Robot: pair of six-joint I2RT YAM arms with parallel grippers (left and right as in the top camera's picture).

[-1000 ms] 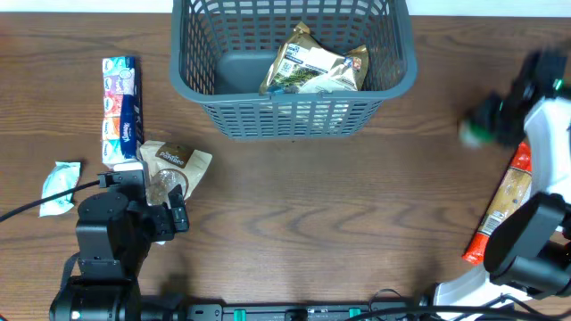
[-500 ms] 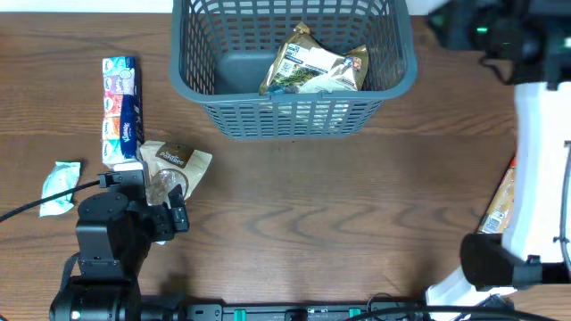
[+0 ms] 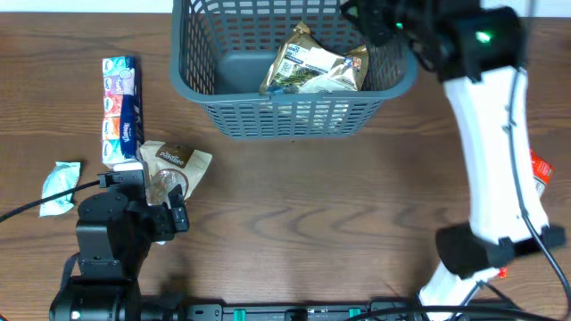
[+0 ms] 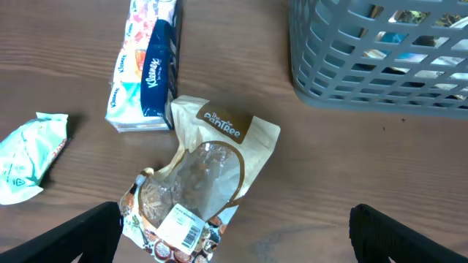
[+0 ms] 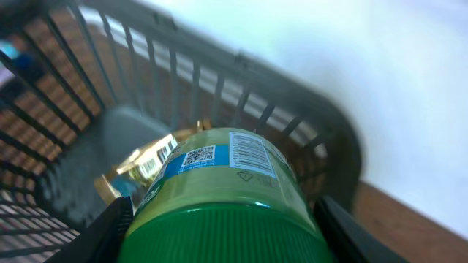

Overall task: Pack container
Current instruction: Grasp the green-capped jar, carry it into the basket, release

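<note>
**Bottle carried across to the basket**

The right gripper (image 5: 223, 245) has its fingers (image 5: 108, 228) closed on the sides of a green-capped bottle (image 5: 219, 183). The cap faces the wrist camera and a QR-code label faces upward. Just beyond the bottle is the container (image 5: 314, 146), with its slotted far wall and a gold packet (image 5: 139, 172) on the base below.

A second ago the right arm was at the table's right edge. It has since swung in and now hangs over the basket's far right corner. The basket itself has not shifted and sits at the far middle of the table, with the same snack packets in its right half. The carry looks almost finished, and what probably remains is to lower the bottle and let it go clear of the rim.

The left gripper (image 4: 238, 241) has not moved. It is spread wide and empty above a brown packet (image 4: 201, 183), near a tissue pack (image 4: 146, 66) and a pale green sachet (image 4: 29, 153). All three are still unpacked, as is a red-orange packet (image 3: 540, 168) at the right edge.
</note>
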